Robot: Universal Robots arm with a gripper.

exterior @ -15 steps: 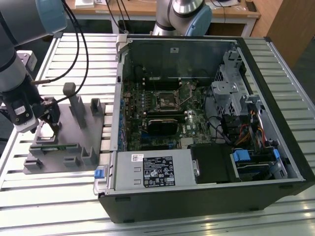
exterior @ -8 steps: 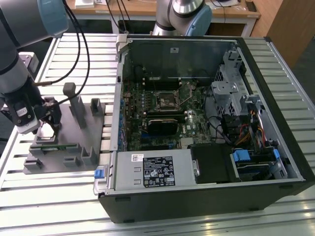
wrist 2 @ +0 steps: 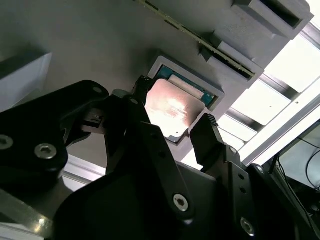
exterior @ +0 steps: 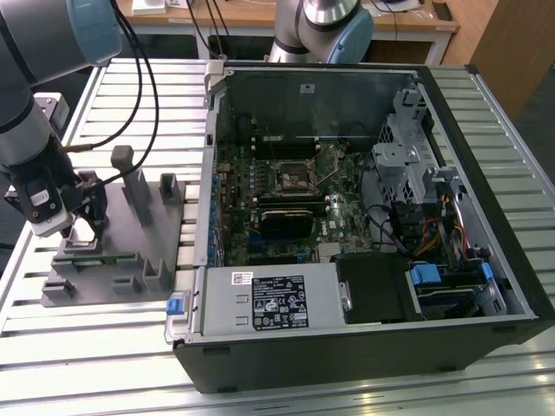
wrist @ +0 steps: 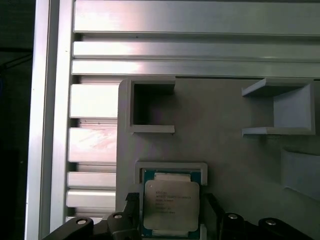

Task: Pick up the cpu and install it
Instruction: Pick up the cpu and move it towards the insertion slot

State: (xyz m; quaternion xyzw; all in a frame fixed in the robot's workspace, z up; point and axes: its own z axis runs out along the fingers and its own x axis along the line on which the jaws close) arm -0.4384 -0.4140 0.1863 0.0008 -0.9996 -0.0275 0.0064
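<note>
Found black two-fingered gripper point(wrist 2: 175, 102) low over a grey moulded fixture plate point(exterior: 117, 234), jaws apart, with one finger point(wrist 2: 212, 142) on each side of the small flat square silver-topped cpu point(wrist 2: 172, 110). Saw no clamping: in the first wrist view, noted a gap between each finger and the chip's edges. Judged this straddling stance suited to taking so thin a part by two opposite edges rather than by its face.

Located the cpu lying flat, metal lid upward, in a shallow square raised-rim pocket point(wrist: 172, 165) of that plate. Judged the rim as there to keep the chip square and at a known spot. Not lifted, not installed.

Noted grey open-sided holders point(wrist: 150, 129) on the same plate, and a long narrow green memory stick point(exterior: 95, 256) slotted along it. Recorded ribbed aluminium table point(exterior: 347, 394) beneath.

Farther off, toward the exterior view's right, noted open black computer case point(exterior: 364, 355) lying on its side, with black-framed square motherboard socket point(exterior: 290, 178) facing up, well apart from the gripper. Judged that socket the intended seat.
</note>
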